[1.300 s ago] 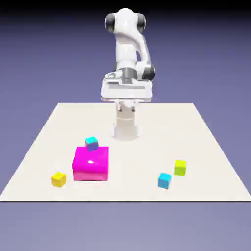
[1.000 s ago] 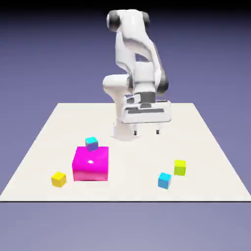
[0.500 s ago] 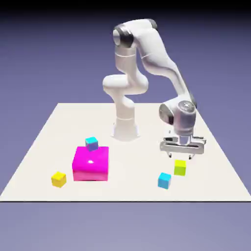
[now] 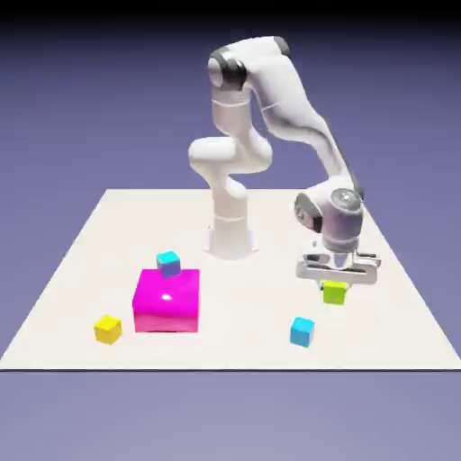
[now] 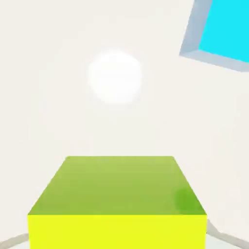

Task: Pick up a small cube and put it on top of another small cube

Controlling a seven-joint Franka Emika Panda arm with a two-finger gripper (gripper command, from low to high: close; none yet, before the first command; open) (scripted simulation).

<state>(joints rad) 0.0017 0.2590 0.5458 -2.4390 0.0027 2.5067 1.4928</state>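
Observation:
A lime-green small cube [image 4: 335,293] is held just above the table at the exterior view's right, with my gripper [image 4: 336,285] shut on it. In the hand view this lime cube [image 5: 116,204] fills the bottom middle, and only slivers of the grey fingertips [image 5: 218,237] show beside it. A cyan small cube [image 4: 302,331] rests on the table close by, toward the front; the hand view shows the cyan cube [image 5: 224,30] at top right. A yellow small cube [image 4: 108,329] lies at the front left.
A large magenta cube [image 4: 167,300] stands left of centre, with a small cyan-and-blue cube [image 4: 167,263] at its far edge. The robot's base [image 4: 230,236] rises at the back middle of the white table [image 4: 230,216].
The arm swung from over its base to the exterior view's right and came down on the lime cube. The cube now sits slightly higher in the picture, inside the gripper.

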